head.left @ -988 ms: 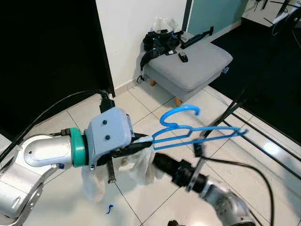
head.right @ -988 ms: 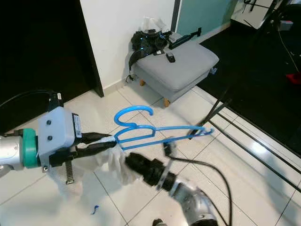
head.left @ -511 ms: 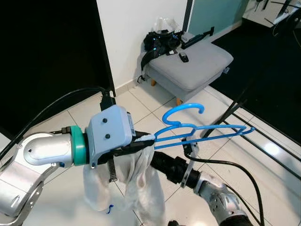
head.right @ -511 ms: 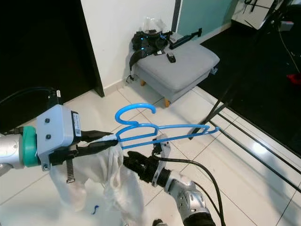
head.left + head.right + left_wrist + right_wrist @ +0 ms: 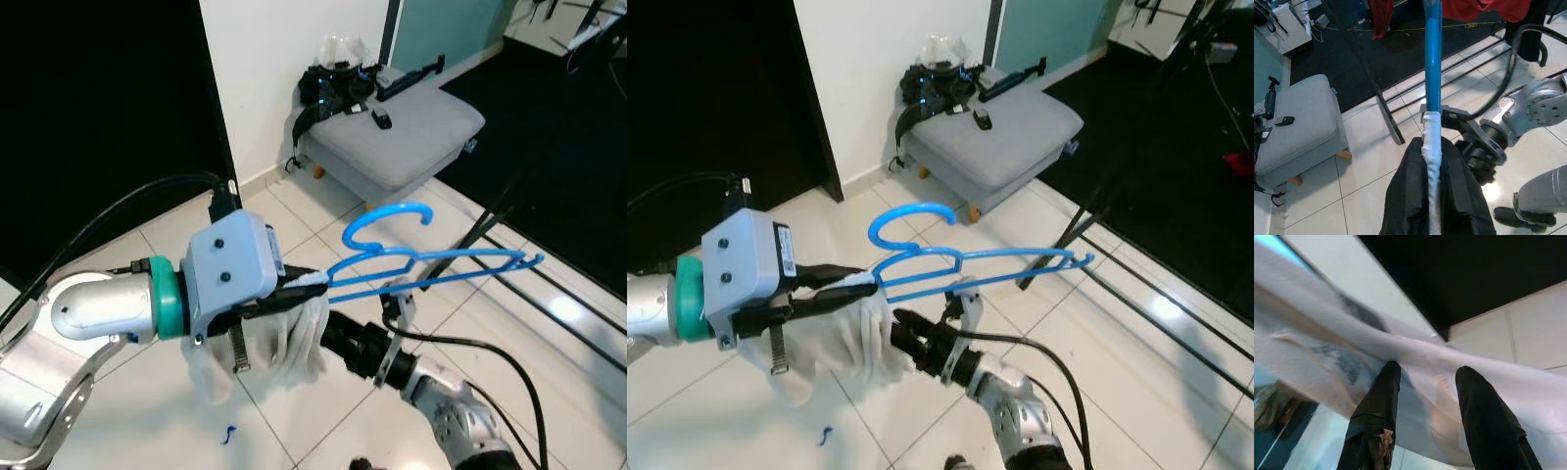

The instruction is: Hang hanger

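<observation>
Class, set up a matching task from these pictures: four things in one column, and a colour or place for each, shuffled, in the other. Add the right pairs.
Things:
1. hanger
2. cloth
3. footstool
4. left gripper

Descriptions:
A. grey, by the white wall
B. blue
C. shut on the hanger's end
D. white, hanging over the tiled floor

Pairs: 1-B, 2-D, 3-A, 4-C

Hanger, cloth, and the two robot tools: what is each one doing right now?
Blue hanger: held up off the floor, level, gripped at one end.
White cloth: bunched, draped at the hanger's gripped end.
Left tool: shut on the hanger.
Right tool: fingers open, against the cloth.
</observation>
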